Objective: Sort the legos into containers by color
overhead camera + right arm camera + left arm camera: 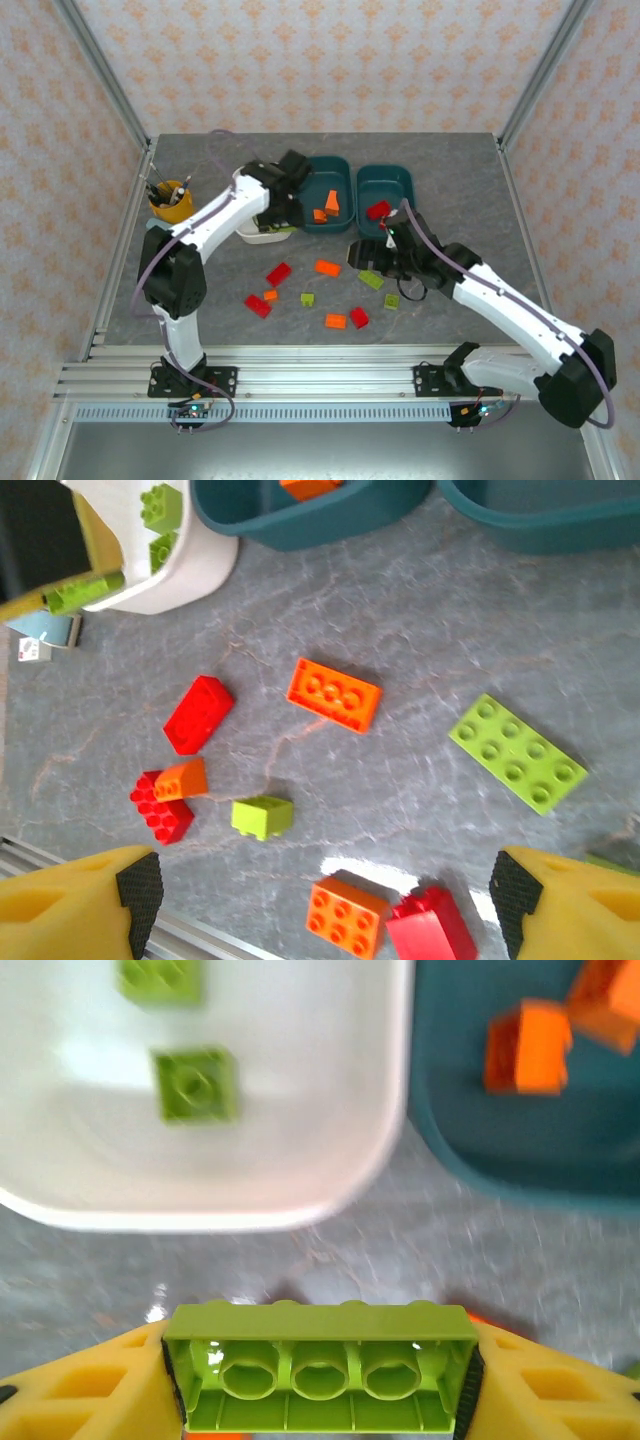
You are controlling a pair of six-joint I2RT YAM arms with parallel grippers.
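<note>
**Left has a lime brick by the white tub; right open over the loose bricks**

My left gripper [320, 1385] is clamped on a long lime brick [320, 1360]. There is one yellow finger on each short end, and the hollow underside faces the wrist camera. The brick hangs over the table [430, 1250], just short of the near rim of the white tub [330, 1200]. Two small lime bricks [195, 1085] lie inside that tub. Just beside it, the middle teal tub [450, 1110] has orange bricks [530, 1045] in it.

My right gripper [322, 890] is spread wide with nothing between the fingers, above the loose bricks. Closest to the fingers is an orange six-stud brick [345, 915], just beside a near red brick [430, 928]. Further out:
- a stubby lime brick [263, 816]
- a small orange brick [182, 778] touching a studded red brick [160, 810]
- a lone red brick [198, 713]
- an orange eight-stud brick [334, 694]
- a flat lime plate [517, 752]

From the top camera, the right teal tub [385, 170] holds two red bricks. A pen cup [172, 200] stands left of the white tub.
</note>
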